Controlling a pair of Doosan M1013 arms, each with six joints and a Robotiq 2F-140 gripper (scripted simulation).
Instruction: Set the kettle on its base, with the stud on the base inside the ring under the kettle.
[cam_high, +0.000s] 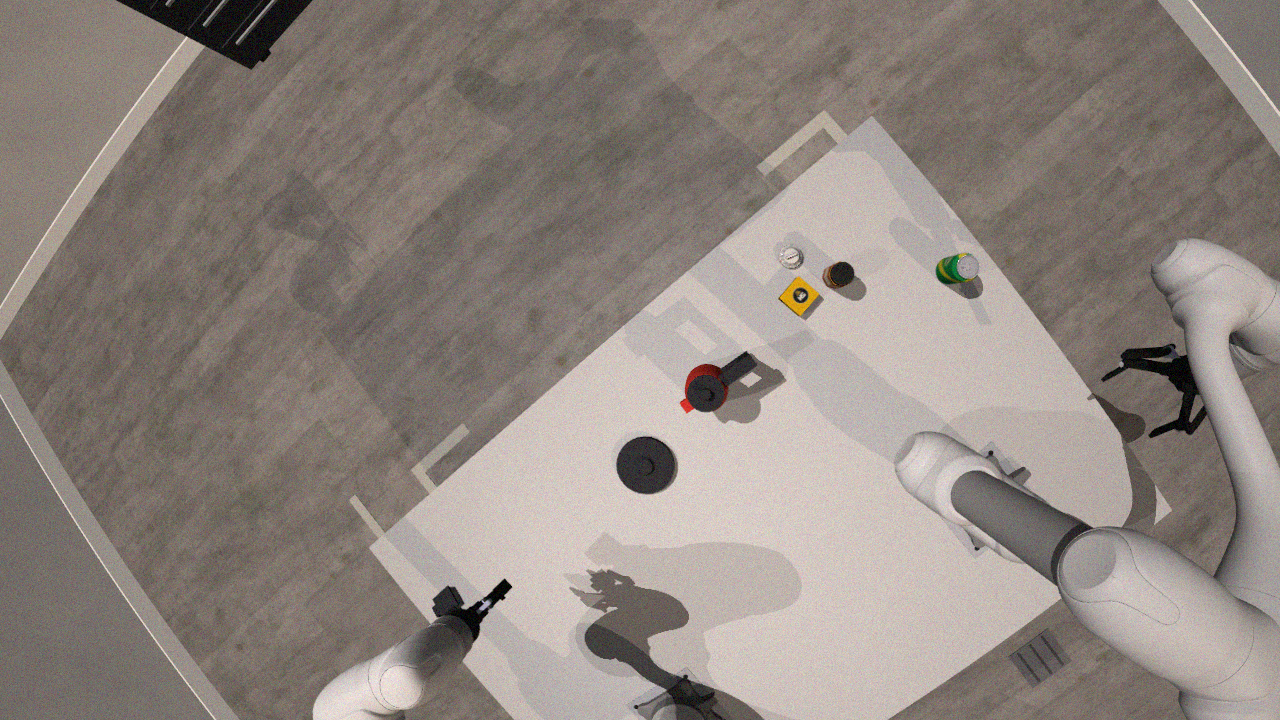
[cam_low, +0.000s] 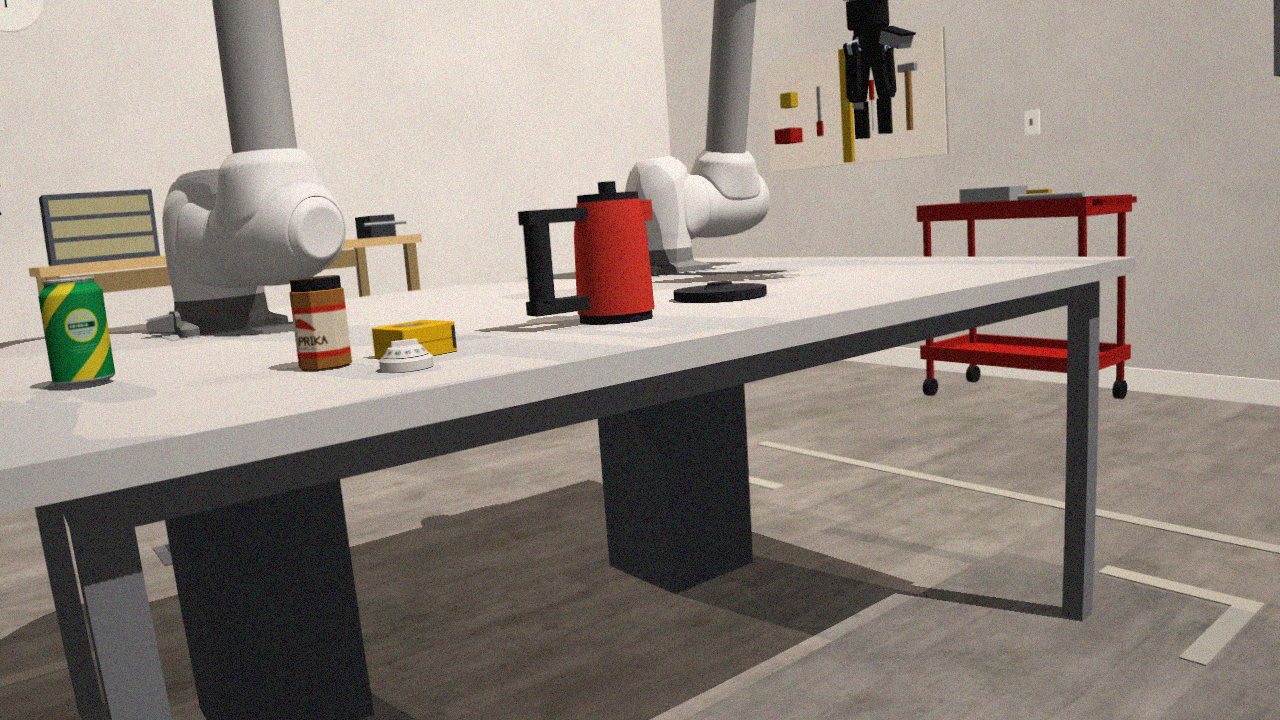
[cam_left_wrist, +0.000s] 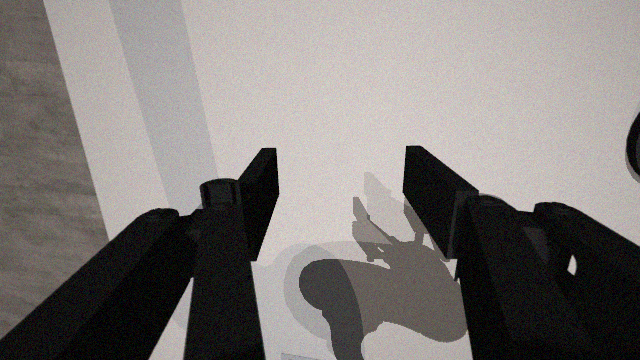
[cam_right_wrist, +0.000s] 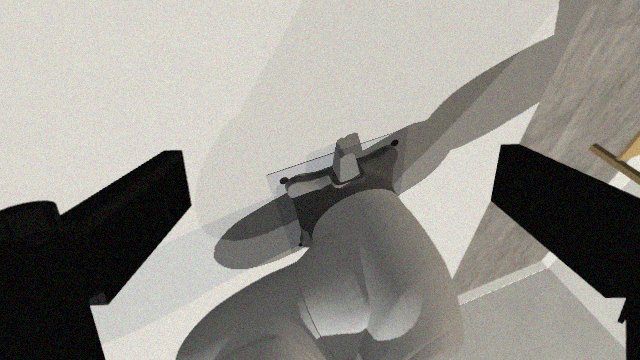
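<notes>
The red kettle (cam_high: 694, 380) (cam_low: 613, 259) stands upright on the table, its black handle (cam_high: 739, 368) (cam_low: 537, 264) pointing toward the small objects. The round black base (cam_high: 631, 479) (cam_low: 720, 293) lies flat beside it on the spout side, apart from it; its edge also shows at the right of the left wrist view. A small stud (cam_high: 646, 465) is at its middle. The ring under the kettle is hidden. My left gripper (cam_high: 503, 588) (cam_low: 870, 102) (cam_left_wrist: 340, 170) is partly open and empty, above the table's far end from the can. My right gripper (cam_high: 1129, 406) (cam_right_wrist: 340, 176) is wide open and empty, beyond the table edge.
A green can (cam_high: 950, 268) (cam_low: 76, 331), a paprika jar (cam_high: 838, 274) (cam_low: 320, 326), a yellow box (cam_high: 792, 302) (cam_low: 416, 338) and a white dial (cam_high: 790, 257) (cam_low: 406, 357) stand beyond the kettle's handle. The right arm's mount (cam_right_wrist: 310, 210) shows below its gripper.
</notes>
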